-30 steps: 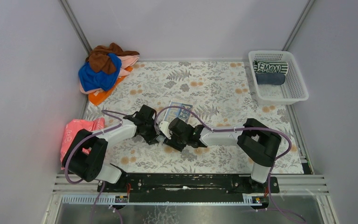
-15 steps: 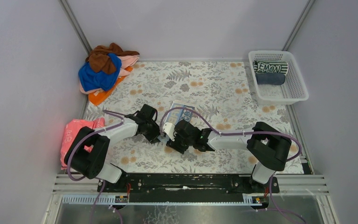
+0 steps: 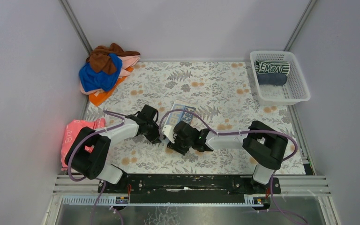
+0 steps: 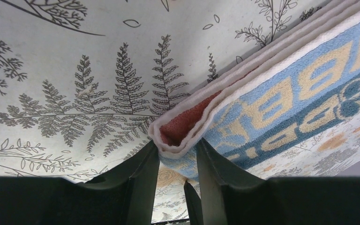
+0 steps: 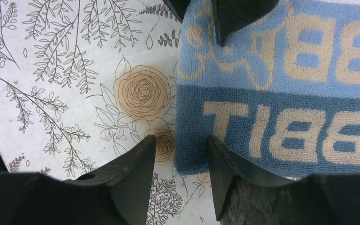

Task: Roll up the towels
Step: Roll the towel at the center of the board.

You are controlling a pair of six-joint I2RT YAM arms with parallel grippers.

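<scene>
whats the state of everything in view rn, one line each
letter-printed towel: folded in layers, not rolled
left gripper: fingers narrow at towel's folded end, grip unclear
right gripper: fingers open astride towel's corner
towel pile: heaped, unrolled
striped towel: rolled, in basket
dark grey towel: rolled, in basket
basket: upright, holding two rolls
reddish-pink item: lying loose at left

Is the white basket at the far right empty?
No, the basket holds a rolled striped towel and a dark grey towel beside it.
</scene>
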